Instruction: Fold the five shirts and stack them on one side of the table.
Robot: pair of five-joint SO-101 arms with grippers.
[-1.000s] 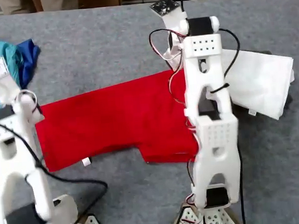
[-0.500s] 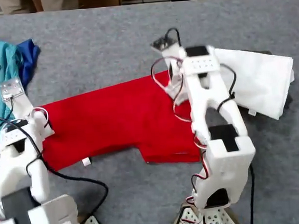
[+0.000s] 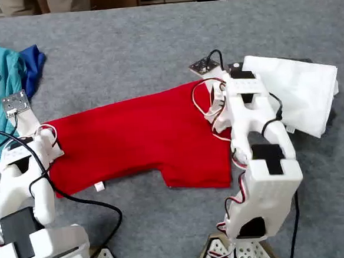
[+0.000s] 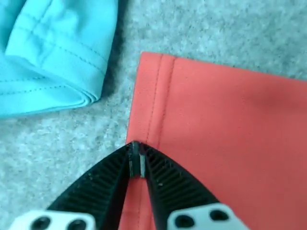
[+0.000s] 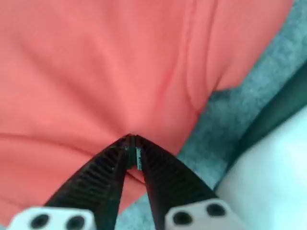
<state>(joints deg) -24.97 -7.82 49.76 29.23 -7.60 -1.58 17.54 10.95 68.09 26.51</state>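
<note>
The red shirt (image 3: pixel 137 137) is lying flat with one end just beside the white shirt (image 3: pixel 297 96). Its long axis is running away from the white shirt toward the teal shirt (image 4: pixel 53 52), and its stitched hem is pointing that way.

The left gripper (image 4: pixel 135 158) is resting shut on that hem at the end far from the white shirt. The right gripper (image 5: pixel 132 148) is sliding shut over the fabric at the end nearest it.

Both bites are looking thin, so I judge the cloth is risking slipping out on a lift. Uneven pulling would be skewing the fold or dragging the white shirt.
</note>
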